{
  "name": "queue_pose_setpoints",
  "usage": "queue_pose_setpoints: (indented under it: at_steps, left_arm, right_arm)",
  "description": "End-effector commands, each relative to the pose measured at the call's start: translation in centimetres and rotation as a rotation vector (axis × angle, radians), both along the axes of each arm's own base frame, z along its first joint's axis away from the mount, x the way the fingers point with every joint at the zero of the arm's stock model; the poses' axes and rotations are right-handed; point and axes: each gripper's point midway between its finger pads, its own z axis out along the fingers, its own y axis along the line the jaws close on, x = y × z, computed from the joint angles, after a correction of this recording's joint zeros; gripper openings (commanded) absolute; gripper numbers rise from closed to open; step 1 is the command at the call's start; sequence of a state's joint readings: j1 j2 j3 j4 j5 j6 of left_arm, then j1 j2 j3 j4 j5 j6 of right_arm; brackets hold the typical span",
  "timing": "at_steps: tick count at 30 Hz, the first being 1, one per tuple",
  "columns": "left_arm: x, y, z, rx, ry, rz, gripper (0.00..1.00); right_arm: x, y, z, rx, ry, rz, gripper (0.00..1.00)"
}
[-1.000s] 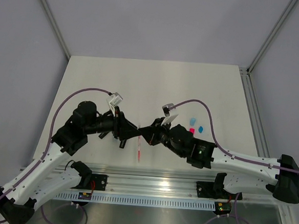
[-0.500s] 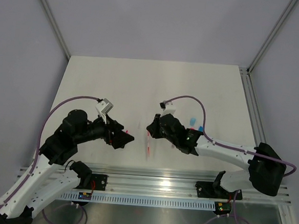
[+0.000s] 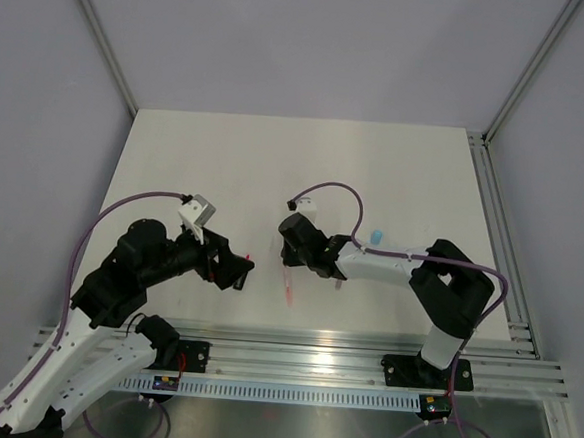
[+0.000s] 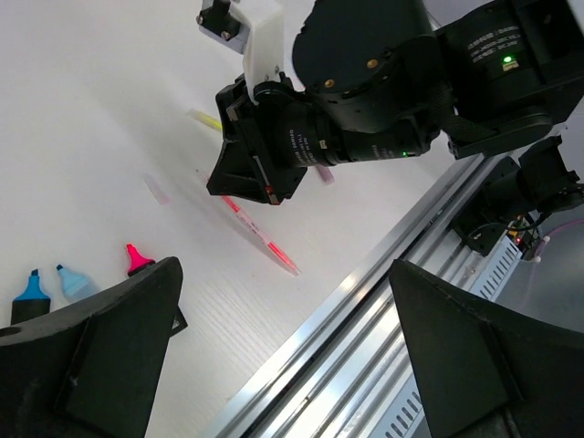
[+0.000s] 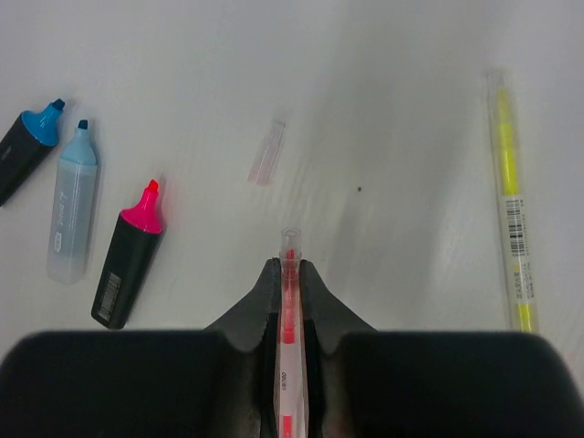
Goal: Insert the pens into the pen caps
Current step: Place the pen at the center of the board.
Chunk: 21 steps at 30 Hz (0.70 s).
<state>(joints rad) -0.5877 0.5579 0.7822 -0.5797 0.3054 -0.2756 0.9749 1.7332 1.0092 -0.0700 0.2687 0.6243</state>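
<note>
white tabletop (image 3: 375,175) runs under both arms, with a metal rail (image 3: 302,355) along its near edge. at the left, the left gripper (image 4: 283,274) is spread wide with nothing between its fingers, facing the other arm. in the right wrist view three stubby markers lie at the left: a blue-tipped marker (image 5: 27,146), a pale-blue marker (image 5: 71,214) and a pink-tipped marker (image 5: 132,255), all uncapped and off to the side of the claw. next comes a tiny clear pinkish cap (image 5: 265,152), loose on the table ahead of the right gripper (image 5: 289,274) and a little left of its line, its long axis tilted only slightly off the pen's. the right gripper is pinched on a thin red-pink pen (image 5: 289,246) that points straight ahead out of the fingers. whether the pen's clear front end already wears a cap i cannot tell. far right lies a yellow pen (image 5: 511,210), roughly parallel and well apart. the right arm is nearer the cap; going forward with a small shift left and a slight turn right should line pen with cap.
</note>
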Motion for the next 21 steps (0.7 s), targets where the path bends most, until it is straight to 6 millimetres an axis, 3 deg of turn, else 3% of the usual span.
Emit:
queue_pose_setpoints:
  at_steps: [1,9,13,21]
  left_arm:
    - [1.1,0.7,1.5,0.000,-0.101,0.045,0.99]
    - [1.5,1.3,1.4,0.015,-0.121,0.081,0.99]
    - [1.6,1.5,1.3,0.017,-0.124,0.089,0.99]
    - [1.7,1.5,1.1,0.022,-0.121,0.092,0.99]
  right_arm:
    - [1.7,0.6,0.4,-0.014,-0.011,-0.013,0.00]
    - [1.9,0.3,-2.3,-0.085,0.035,-0.031,0.01]
    - [1.6,0.1,-3.0,-0.098,0.054,-0.032,0.15]
    - [1.4,-0.1,-3.0,-0.100,0.063,-0.037,0.31]
